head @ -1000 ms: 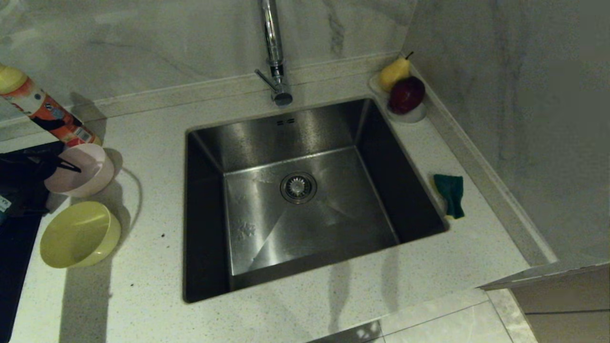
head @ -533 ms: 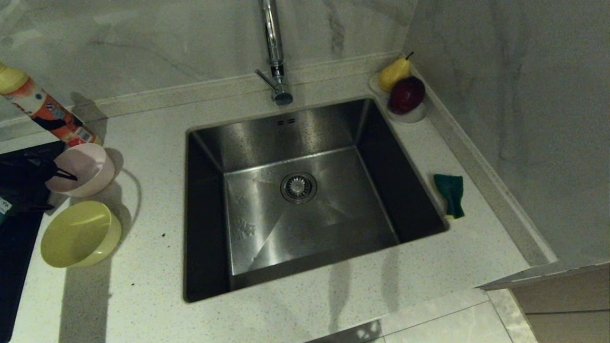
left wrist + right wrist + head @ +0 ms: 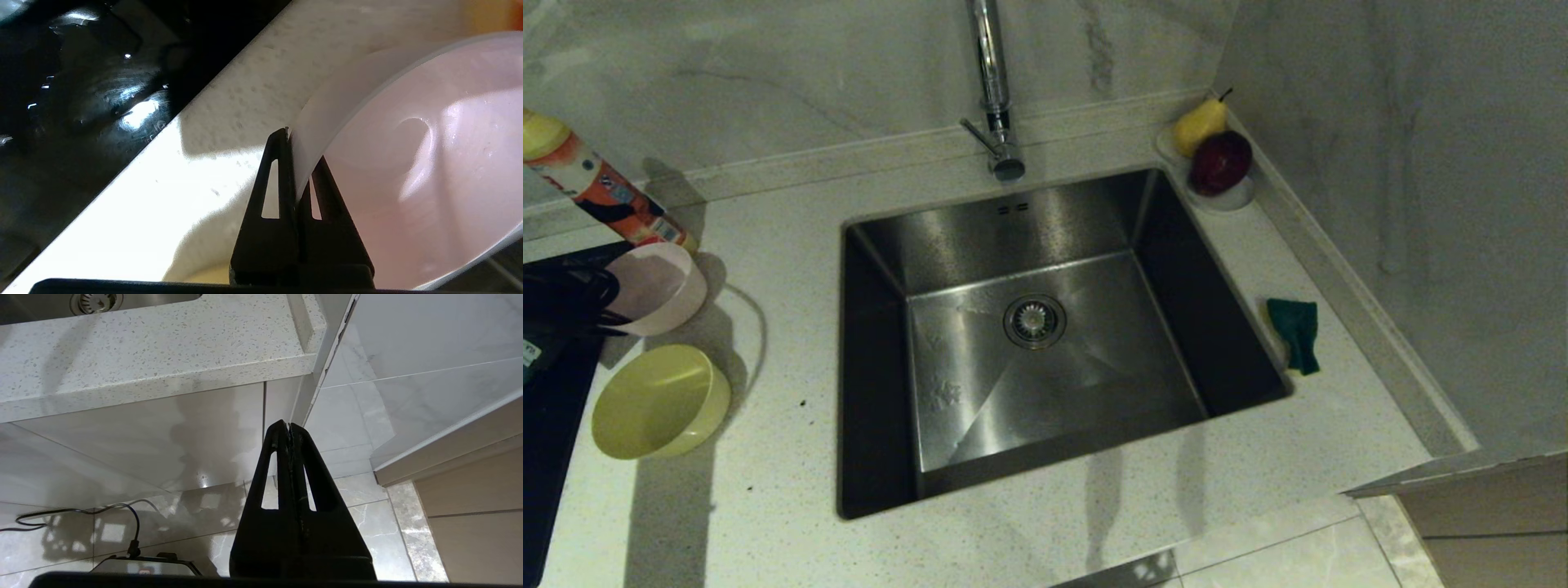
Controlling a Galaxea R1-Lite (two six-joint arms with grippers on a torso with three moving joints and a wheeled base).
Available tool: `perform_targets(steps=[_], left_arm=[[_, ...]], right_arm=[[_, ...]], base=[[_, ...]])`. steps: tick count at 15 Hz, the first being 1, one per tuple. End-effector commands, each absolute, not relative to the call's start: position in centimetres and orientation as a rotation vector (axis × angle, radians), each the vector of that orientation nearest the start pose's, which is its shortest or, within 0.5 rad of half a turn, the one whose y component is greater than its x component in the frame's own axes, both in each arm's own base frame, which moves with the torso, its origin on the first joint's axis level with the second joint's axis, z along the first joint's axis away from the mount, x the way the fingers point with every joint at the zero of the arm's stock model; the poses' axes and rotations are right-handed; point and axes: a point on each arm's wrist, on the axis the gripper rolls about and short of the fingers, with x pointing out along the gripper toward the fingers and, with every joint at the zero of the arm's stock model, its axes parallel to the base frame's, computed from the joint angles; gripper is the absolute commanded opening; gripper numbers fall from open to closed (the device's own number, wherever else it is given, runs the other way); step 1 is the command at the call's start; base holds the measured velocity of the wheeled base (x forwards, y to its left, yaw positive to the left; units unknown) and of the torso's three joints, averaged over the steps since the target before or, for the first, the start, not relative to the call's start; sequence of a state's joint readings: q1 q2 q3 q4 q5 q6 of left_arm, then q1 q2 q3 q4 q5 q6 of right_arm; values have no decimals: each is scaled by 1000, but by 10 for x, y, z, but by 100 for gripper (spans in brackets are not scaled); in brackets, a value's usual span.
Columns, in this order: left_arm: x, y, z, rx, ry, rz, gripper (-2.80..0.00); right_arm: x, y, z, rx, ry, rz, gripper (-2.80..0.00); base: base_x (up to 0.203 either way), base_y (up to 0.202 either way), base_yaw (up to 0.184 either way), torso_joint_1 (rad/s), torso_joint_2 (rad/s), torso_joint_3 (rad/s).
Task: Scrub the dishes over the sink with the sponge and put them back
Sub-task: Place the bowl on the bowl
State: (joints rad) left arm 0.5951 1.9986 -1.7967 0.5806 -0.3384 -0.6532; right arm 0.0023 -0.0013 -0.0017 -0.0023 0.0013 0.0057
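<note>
A pale pink bowl [image 3: 658, 286] stands tilted on the counter left of the sink [image 3: 1029, 425]. My left gripper [image 3: 605, 306] is shut on its rim; in the left wrist view the gripper [image 3: 300, 159] has one finger inside the pink bowl [image 3: 429, 171] and one outside. A yellow bowl [image 3: 658, 400] rests on the counter just in front of it. The sponge [image 3: 1294, 333], green face up, lies on the counter right of the sink. My right gripper [image 3: 289, 428] is shut and empty, parked above the counter's front edge.
A black cooktop [image 3: 547, 425] borders the counter at the far left. An orange-labelled bottle [image 3: 596, 192] leans behind the pink bowl. The chrome faucet [image 3: 995, 90] rises behind the sink. A white dish [image 3: 1233, 196] with a pear and a dark red fruit sits back right.
My left gripper has closed on the pink bowl's rim, and the bowl has shifted slightly left and tipped. The right arm has not moved.
</note>
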Motion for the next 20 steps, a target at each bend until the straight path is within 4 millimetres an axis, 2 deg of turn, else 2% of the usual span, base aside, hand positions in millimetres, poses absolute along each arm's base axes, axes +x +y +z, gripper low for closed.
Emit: perform_targets(steps=[1,3,6,8,11,13,17,20], left_arm=[[304,206,261,-964,551,481,-280],[291,208,274,-959,508,497,-280],[260,213,302,-934,403,538,-280],[243,206,317,-919,362,543,-280],[224,188,302,-909,456,535,-280],[212,169,295,-870,519,469,-280],[203,141,282,-844,612,398,-280],[203,129,260,-820,698,367,-280]], right_arm=[[-23,0,76,6,-5,5,-280],[-23,0,76,6,-6,5,-280],[-23,0,76,6,-6,5,-280],[-23,0,76,6,-6,5,-280],[-23,0,76,6,-7,5,-280],[-23,0,76,6,-5,5,-280],[-23,0,76,6,-6,5,-280],[-23,0,76,6,-6,5,-280]], base=[[0,0,0,0,0,0],[0,0,0,0,0,0],[0,0,0,0,0,0],[0,0,0,0,0,0],[0,0,0,0,0,0],[0,0,0,0,0,0],[0,0,0,0,0,0],[0,0,0,0,0,0]])
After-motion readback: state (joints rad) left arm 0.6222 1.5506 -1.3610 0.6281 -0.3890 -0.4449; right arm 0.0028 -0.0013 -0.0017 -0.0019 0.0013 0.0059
